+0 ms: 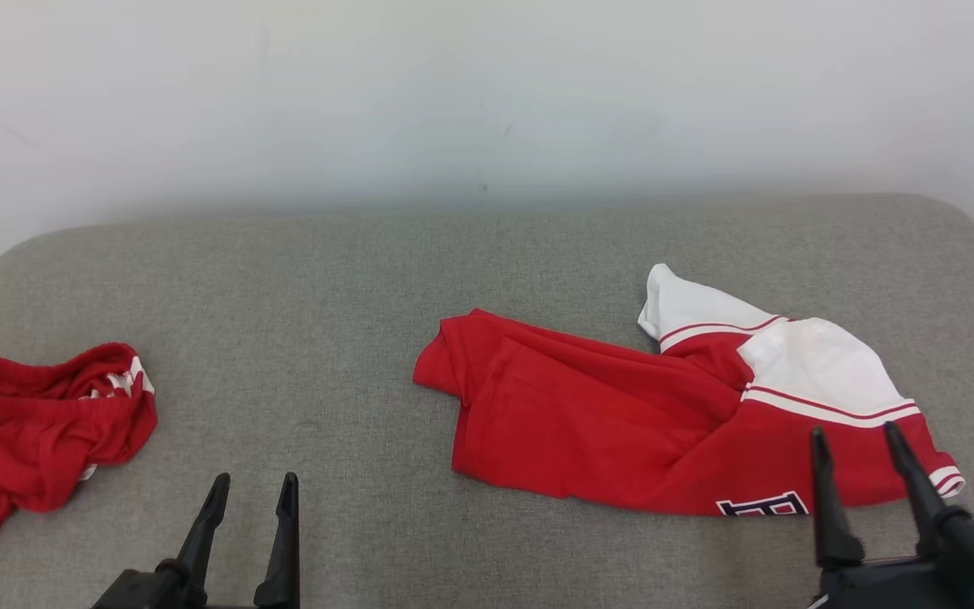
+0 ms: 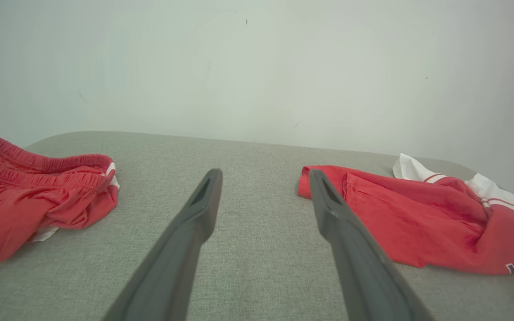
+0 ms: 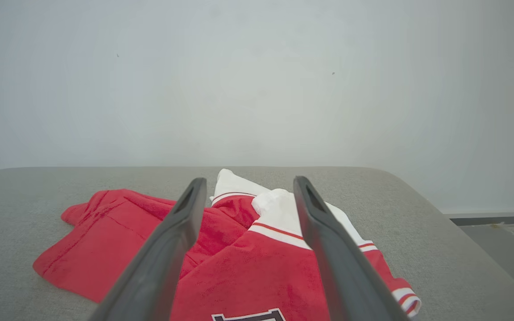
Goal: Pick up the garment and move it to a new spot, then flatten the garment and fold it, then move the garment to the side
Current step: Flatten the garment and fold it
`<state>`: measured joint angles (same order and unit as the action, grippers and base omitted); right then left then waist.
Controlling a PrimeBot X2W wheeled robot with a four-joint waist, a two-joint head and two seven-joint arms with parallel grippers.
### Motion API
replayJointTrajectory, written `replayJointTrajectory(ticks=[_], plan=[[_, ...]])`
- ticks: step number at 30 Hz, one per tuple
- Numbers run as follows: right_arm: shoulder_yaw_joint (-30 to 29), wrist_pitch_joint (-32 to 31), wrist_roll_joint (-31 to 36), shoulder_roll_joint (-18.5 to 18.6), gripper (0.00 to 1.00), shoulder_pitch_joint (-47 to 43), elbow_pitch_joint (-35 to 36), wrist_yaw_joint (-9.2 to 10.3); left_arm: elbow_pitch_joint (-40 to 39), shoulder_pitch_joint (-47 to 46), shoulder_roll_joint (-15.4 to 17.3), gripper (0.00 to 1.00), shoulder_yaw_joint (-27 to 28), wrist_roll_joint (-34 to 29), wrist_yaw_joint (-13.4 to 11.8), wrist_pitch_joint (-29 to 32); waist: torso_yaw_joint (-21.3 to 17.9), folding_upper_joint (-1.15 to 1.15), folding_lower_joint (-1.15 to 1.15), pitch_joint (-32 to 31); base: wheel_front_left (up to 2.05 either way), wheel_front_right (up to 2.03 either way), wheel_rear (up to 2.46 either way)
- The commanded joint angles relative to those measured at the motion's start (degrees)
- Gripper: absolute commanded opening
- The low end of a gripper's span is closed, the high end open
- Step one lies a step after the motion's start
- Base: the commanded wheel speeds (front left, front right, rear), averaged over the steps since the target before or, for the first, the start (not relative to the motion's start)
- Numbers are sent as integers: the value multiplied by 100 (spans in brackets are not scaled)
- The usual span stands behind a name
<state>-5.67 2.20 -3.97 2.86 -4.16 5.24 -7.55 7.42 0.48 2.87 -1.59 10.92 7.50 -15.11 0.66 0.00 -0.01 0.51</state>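
A red and white jersey (image 1: 622,414) lies crumpled on the grey cushioned surface (image 1: 326,279), right of centre, with a dark letter near its front hem. It also shows in the left wrist view as the jersey (image 2: 417,214) and in the right wrist view as the jersey (image 3: 239,267). My right gripper (image 1: 857,433) hovers open over the jersey's right front part, nothing between its fingers (image 3: 167,249). My left gripper (image 1: 252,482) stands open near the front edge, left of the jersey, over bare fabric, its fingers (image 2: 185,232) apart.
A second red garment with white trim, shorts with an elastic waistband (image 1: 30,423), lies bunched at the far left, also seen as shorts (image 2: 34,196). A pale wall (image 1: 487,101) rises behind the surface. The surface's right edge drops to the floor (image 3: 507,240).
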Motion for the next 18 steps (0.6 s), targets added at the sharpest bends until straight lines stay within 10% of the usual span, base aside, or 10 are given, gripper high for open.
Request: replayJointTrajectory(ticks=[1, 18], plan=[[59, 117, 79, 14, 100, -85, 17, 13, -23, 59, 2, 100, 18, -22, -10, -6, -42, 0, 1, -65, 0, 0, 0], [497, 817, 134, 41, 100, -163, -457, 13, 280, 47, 89, 100, -289, -99, -10, -6, -143, 0, 1, -190, 0, 0, 0]])
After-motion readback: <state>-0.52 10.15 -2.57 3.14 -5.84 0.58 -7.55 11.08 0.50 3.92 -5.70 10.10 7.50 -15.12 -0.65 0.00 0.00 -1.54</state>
